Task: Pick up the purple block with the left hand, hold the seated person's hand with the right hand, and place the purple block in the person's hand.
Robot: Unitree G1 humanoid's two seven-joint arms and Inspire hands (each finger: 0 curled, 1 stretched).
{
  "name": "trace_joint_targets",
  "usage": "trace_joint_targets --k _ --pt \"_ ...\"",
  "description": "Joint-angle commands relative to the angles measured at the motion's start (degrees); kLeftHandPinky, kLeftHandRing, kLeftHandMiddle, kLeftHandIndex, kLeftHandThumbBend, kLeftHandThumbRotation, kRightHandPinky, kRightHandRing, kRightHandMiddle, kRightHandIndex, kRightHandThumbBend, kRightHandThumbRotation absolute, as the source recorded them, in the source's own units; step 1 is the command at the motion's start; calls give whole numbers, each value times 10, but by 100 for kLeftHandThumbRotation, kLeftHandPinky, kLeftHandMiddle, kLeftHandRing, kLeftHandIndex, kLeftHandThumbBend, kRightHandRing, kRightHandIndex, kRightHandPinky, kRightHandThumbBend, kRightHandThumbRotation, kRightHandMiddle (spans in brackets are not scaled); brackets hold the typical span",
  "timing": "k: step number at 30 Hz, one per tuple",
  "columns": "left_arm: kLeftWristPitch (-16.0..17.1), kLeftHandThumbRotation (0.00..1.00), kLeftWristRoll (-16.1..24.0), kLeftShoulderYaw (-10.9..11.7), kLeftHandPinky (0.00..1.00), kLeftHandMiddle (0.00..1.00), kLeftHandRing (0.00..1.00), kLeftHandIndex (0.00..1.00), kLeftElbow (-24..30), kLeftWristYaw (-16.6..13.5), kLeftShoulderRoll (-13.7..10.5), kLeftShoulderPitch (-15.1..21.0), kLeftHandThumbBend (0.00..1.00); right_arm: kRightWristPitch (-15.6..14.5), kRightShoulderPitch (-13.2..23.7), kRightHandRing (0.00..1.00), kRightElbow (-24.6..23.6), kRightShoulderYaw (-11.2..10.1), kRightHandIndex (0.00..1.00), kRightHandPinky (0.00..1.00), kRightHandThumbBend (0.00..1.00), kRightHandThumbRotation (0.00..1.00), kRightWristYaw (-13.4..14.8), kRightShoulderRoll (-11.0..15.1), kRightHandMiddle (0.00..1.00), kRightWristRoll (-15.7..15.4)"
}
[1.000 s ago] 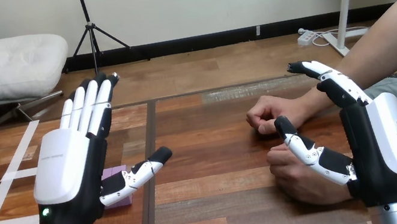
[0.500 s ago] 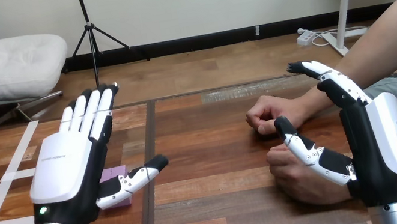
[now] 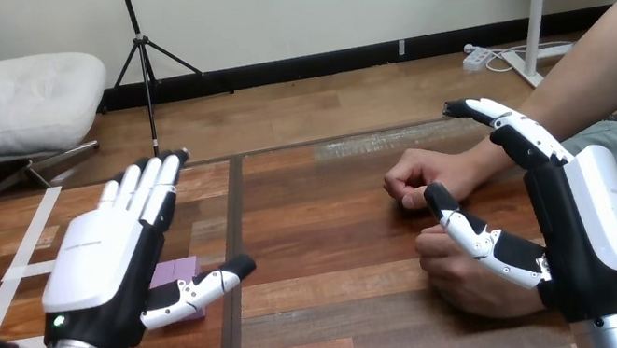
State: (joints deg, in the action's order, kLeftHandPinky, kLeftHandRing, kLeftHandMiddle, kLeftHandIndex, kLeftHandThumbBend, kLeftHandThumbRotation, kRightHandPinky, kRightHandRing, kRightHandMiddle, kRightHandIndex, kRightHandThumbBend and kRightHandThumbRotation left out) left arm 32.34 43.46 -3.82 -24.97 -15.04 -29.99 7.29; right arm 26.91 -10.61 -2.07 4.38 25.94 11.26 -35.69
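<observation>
Purple block [image 3: 177,272] seemingly under outstretched hand [image 3: 97,261]

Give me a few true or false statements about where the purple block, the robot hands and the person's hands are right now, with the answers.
1. The purple block lies on the table. True.
2. The left robot hand is curled round the purple block. False: its fingers are straight, and the block lies on the table, partly hidden behind its thumb.
3. The right robot hand is open. True.
4. The person's farther hand lies flat with its palm up. False: it is loosely curled, as is the person's nearer hand.
</observation>
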Motion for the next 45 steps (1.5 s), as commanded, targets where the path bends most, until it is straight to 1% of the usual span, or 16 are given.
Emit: trace_joint_targets --k 1,4,8,13,15,20,23,32,41,45 --pt "10 84 -29 -18 100 100 100 100 -21 35 -18 57 78 -2 26 83 -19 -7 78 76 44 40 -1 -2 83 5" --pt "11 83 -36 -24 100 100 100 100 -34 53 -23 65 79 -2 27 83 -19 -7 78 76 44 40 0 -1 83 4" --pt "14 82 -38 -32 100 100 100 100 -47 63 -30 75 80 -2 27 83 -18 -7 78 76 44 40 -1 0 83 5" --pt "21 82 -43 -42 100 100 100 100 -76 82 -35 93 81 0 28 83 -16 -8 78 76 44 40 -2 3 83 5" --pt "26 82 -44 -46 100 100 100 100 -89 85 -36 101 81 -1 28 83 -17 -8 78 76 44 40 -4 3 83 5" --pt "47 83 -50 -55 100 100 100 100 -126 82 -37 119 82 -2 28 84 -18 -9 78 76 44 40 -7 3 84 8" --pt "54 83 -50 -60 100 100 100 100 -147 79 -37 130 82 -2 29 84 -18 -10 78 76 44 40 -6 4 83 5" --pt "77 85 -39 -79 100 100 100 100 -212 48 -34 160 83 -5 29 83 -21 -12 77 76 44 41 -8 6 83 3" --pt "91 88 -22 -103 100 100 100 100 -270 4 -30 186 83 -4 29 84 -20 -12 77 76 44 40 -7 8 83 1" --pt "88 90 -5 -117 100 100 100 100 -288 -23 -30 195 84 -3 29 84 -19 -13 78 76 44 41 -7 9 83 1"
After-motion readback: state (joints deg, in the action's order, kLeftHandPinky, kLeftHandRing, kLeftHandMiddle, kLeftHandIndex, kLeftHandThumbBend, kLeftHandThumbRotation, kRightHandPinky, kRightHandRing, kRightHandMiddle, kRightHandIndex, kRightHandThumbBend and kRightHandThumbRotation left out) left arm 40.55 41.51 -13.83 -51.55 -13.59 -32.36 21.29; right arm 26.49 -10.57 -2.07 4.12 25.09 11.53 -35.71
